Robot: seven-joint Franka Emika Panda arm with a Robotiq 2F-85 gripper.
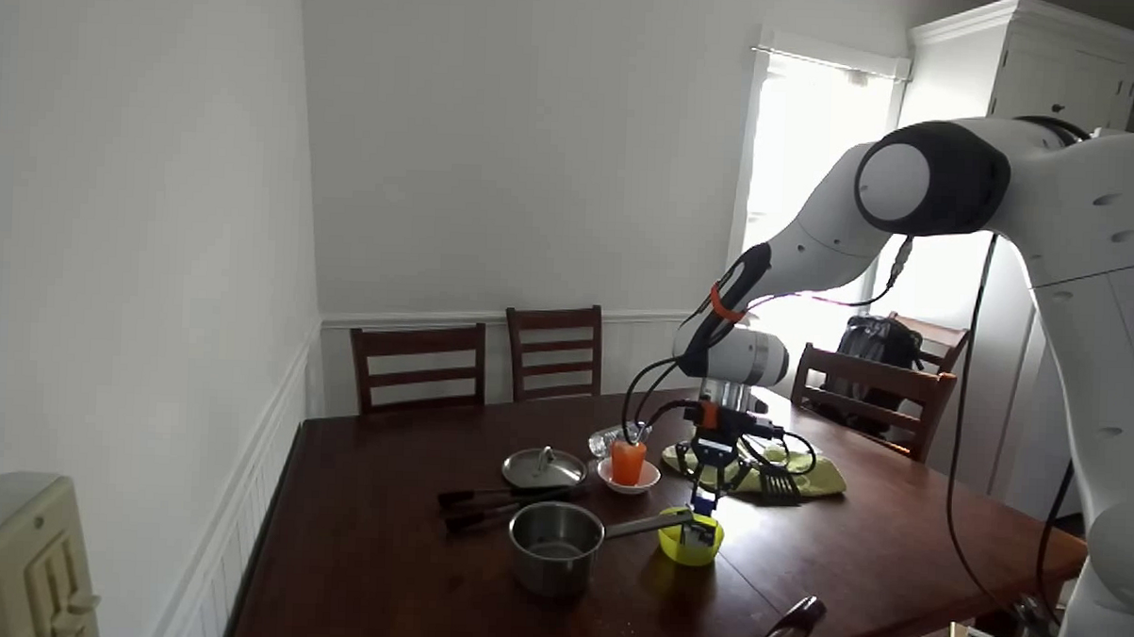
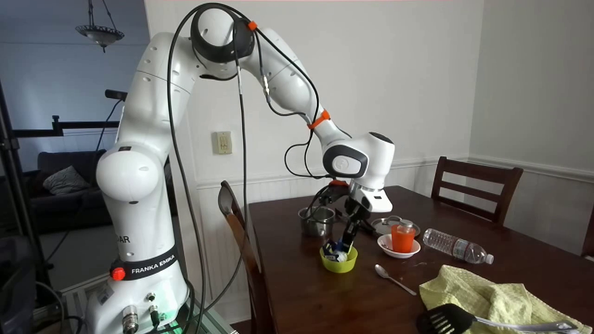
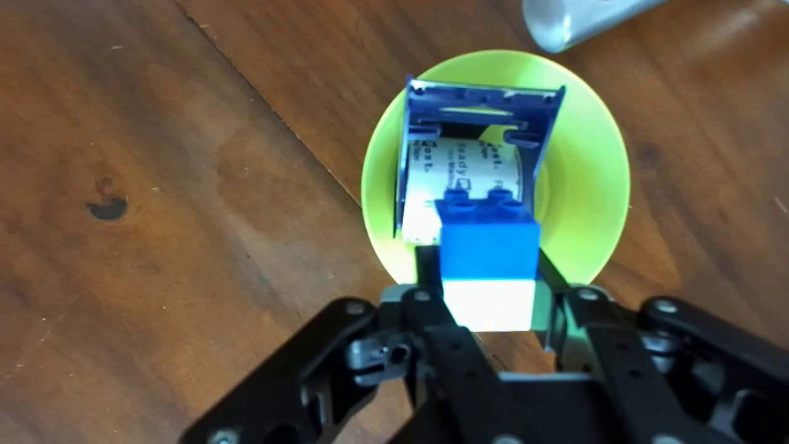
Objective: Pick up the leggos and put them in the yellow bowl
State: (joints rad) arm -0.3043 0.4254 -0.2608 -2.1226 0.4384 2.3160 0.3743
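My gripper [image 3: 490,269] is shut on a lego piece [image 3: 490,250], a blue brick with a white part below it. It holds the lego over the near side of the yellow bowl [image 3: 585,191]. A dark blue tape dispenser with a white roll [image 3: 459,166] sits in the bowl and sticks up to the rim. The bowl also shows in both exterior views [image 1: 689,553] [image 2: 341,267], with the gripper [image 1: 705,498] right above it. Whether the lego touches the dispenser, I cannot tell. No other lego is visible.
The steel pot [image 1: 559,554] stands beside the bowl, its handle [image 1: 640,524] reaching toward the bowl. A lid [image 1: 533,468], an orange cup [image 2: 402,239] in a small bowl [image 2: 390,251], a bottle [image 2: 455,247], a spoon [image 2: 394,279], a yellow cloth [image 2: 468,290] and a spatula [image 2: 443,320] lie around.
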